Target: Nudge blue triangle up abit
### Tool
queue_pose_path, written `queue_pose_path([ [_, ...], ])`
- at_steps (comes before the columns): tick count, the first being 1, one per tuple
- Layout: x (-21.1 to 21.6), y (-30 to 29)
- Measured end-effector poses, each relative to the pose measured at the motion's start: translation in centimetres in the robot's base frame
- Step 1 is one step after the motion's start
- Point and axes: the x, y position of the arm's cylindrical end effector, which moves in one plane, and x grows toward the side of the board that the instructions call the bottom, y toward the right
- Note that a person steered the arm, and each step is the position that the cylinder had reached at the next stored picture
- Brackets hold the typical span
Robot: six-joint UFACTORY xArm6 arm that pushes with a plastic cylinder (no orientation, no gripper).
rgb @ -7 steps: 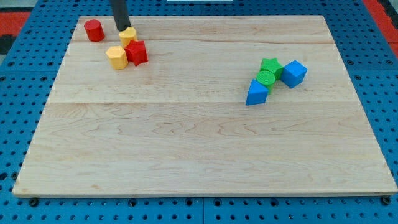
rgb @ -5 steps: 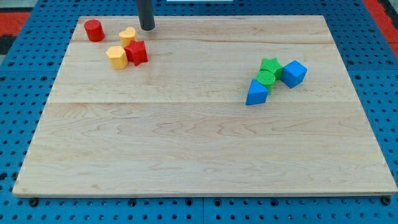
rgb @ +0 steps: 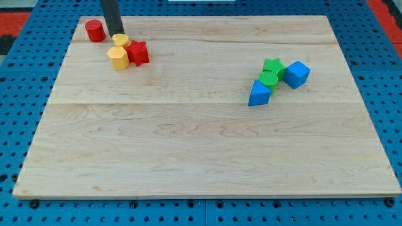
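Note:
The blue triangle (rgb: 259, 93) lies right of the board's middle, its upper corner touching a green cylinder (rgb: 269, 78). A green star (rgb: 274, 66) and a blue cube (rgb: 296, 73) sit just above and to the right of it. My tip (rgb: 115, 34) is at the view's top left, far from the blue triangle, just above a small yellow block (rgb: 120, 41) and right of a red cylinder (rgb: 95, 30).
A yellow hexagon block (rgb: 117, 57) and a red block (rgb: 138, 53) sit together below my tip. The wooden board (rgb: 201, 144) lies on a blue pegboard.
My tip swung right to the board's top edge, then back left to the yellow block's upper left. The small yellow block has shifted left and down against the yellow hexagon. The blue triangle has not moved.

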Motion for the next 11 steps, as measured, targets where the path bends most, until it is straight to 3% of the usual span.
queue_pose_path([
  [1,-4.2,-0.8],
  [2,-3.8,-5.5],
  [4,3.4,-6.6],
  [5,5.8,-4.6],
  [6,6.7,-6.3],
  [7,13.5,-7.5],
  [9,24.7,18.5],
  [10,25.4,29.6],
  [11,22.7,36.0],
])
